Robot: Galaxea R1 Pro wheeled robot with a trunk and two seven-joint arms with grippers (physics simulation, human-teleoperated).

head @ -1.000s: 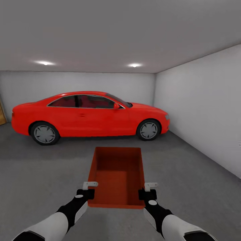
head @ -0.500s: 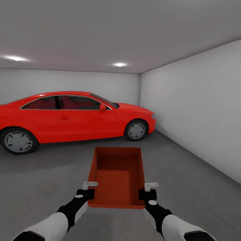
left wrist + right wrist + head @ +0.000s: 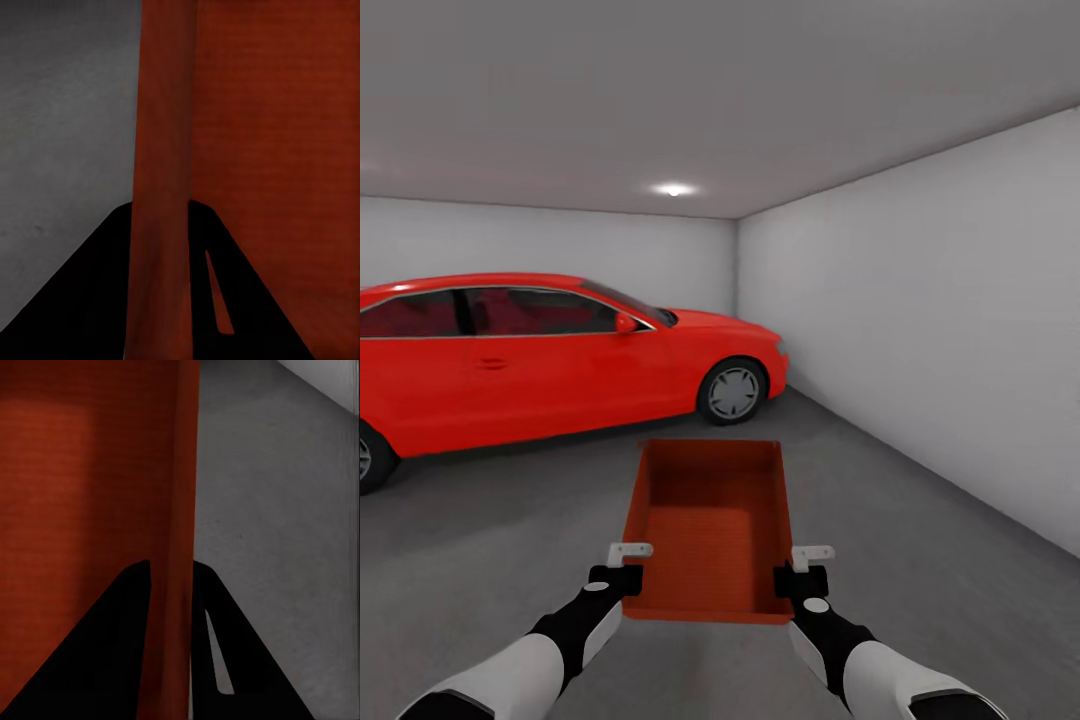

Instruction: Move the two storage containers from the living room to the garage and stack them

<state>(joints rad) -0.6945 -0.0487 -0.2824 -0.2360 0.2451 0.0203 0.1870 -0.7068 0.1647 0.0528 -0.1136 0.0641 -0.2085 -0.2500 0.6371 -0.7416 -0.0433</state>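
One orange-red storage container (image 3: 710, 525) hangs level in front of me, above the garage's dark grey concrete floor (image 3: 940, 570). My left gripper (image 3: 628, 566) is shut on the near end of its left wall and my right gripper (image 3: 806, 568) on the near end of its right wall. In the left wrist view the container wall (image 3: 161, 150) runs between the black fingers (image 3: 90, 300) of my left gripper (image 3: 161, 214). The right wrist view has the other wall (image 3: 180, 495) clamped in my right gripper (image 3: 171, 571). The container is empty inside.
A red coupe car (image 3: 540, 360) stands across the back left of the garage. A plain white-grey wall (image 3: 920, 320) runs along the right, meeting the back wall at a corner. Open concrete lies ahead and to the right of the container.
The whole view has swung to the right, so the car now sits further left in the picture and more right wall shows. Both grippers and the container keep the same pose.
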